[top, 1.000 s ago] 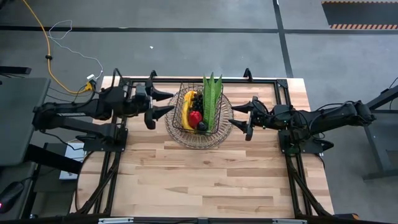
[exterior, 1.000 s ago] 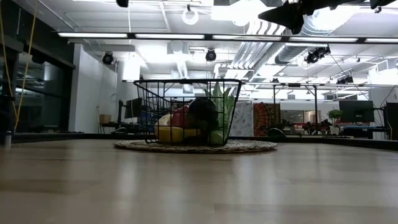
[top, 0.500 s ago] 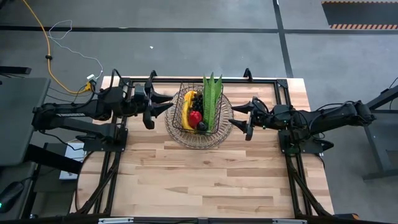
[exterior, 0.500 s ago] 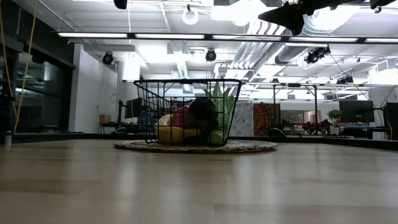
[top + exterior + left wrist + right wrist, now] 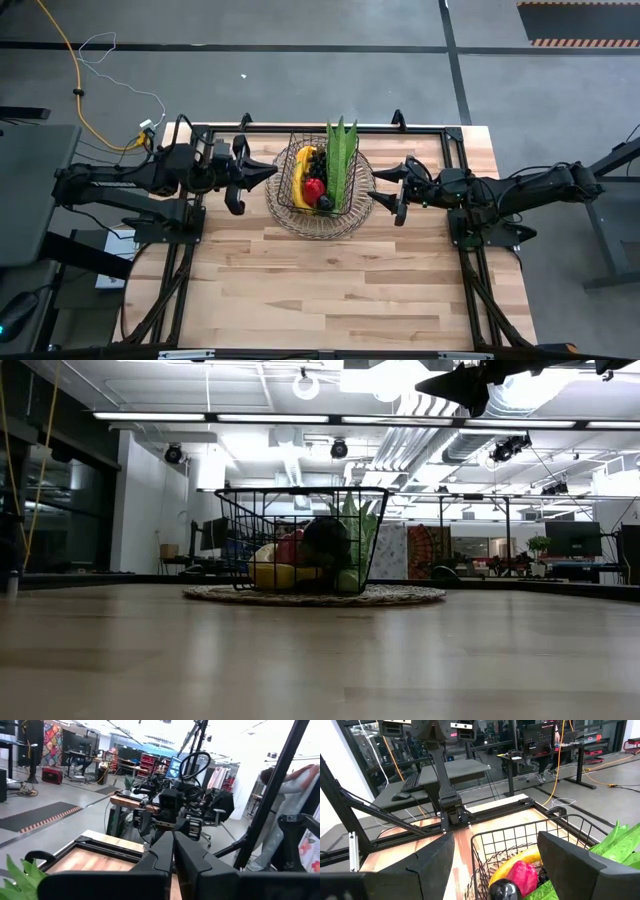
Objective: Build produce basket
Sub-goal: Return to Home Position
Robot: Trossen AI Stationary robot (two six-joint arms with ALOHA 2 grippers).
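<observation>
The dark wire basket (image 5: pixel 283 190) stands on its round woven base (image 5: pixel 400 596) at the far middle of the table. In it lie a yellow banana (image 5: pixel 303 180), a red pepper (image 5: pixel 314 188), dark grapes (image 5: pixel 311 157) and a green leafy corn ear (image 5: pixel 340 160), whose leaves stick up over the rim. My left gripper (image 5: pixel 271 170) hovers just left of the basket, shut on nothing (image 5: pixel 173 840). Just right of the basket, my right gripper (image 5: pixel 382 196) is open and level, facing the basket wall (image 5: pixel 520 840) with nothing between its fingers.
A black frame rail (image 5: pixel 420 128) runs along the table's far edge and down both sides. Bare wood (image 5: pixel 330 290) stretches from the basket to the near edge. A person (image 5: pixel 280 820) stands in the room beyond the table's right side.
My left gripper has shut its fingers on nothing, staying where it was beside the basket's left side. The basket, the produce and my right gripper have kept still.
</observation>
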